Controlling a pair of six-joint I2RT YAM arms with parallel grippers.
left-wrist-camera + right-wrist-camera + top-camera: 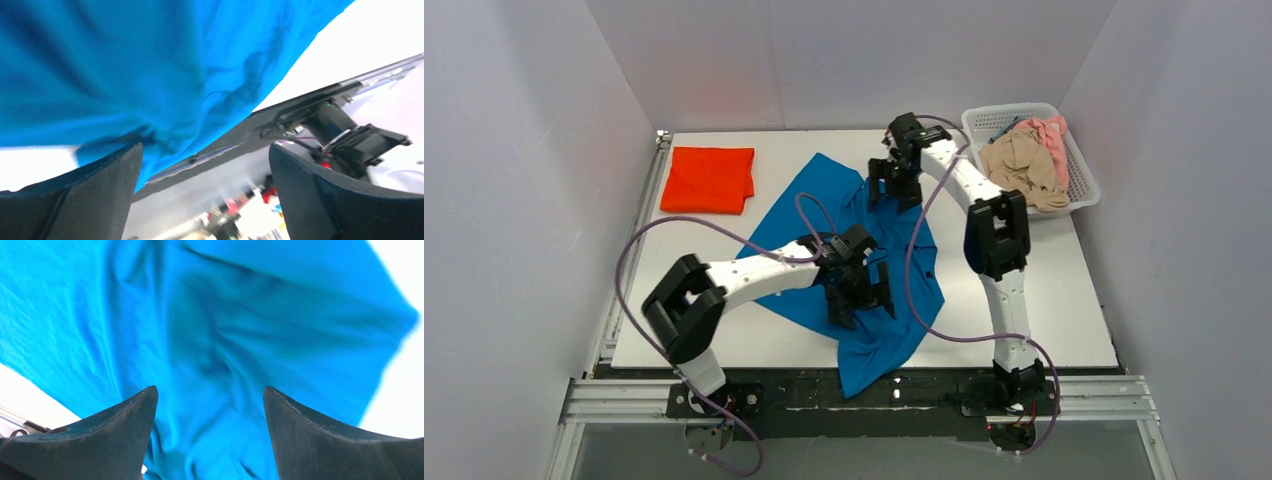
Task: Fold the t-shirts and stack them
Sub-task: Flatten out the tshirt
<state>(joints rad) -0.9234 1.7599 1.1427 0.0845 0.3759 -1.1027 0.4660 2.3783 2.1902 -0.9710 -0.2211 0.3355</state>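
A bright blue t-shirt (879, 280) lies spread and wrinkled across the middle of the table, its lower end hanging over the near edge. The same blue t-shirt (150, 65) fills the upper part of the left wrist view. My left gripper (861, 302) hovers over its lower half, open, with nothing between its fingers (100, 195). My right gripper (894, 190) stands open over the shirt's upper part, blue t-shirt (225, 340) cloth beneath its fingers (115, 425). An orange-red t-shirt (709, 179) lies folded at the back left. Beige (1022, 165) and pink (1052, 135) t-shirts sit in the basket.
A white mesh basket (1082, 185) stands at the back right corner of the table. A metal rail (864, 395) runs along the near edge by the arm bases. Purple cables (639, 250) loop off both arms. White walls enclose the table on three sides.
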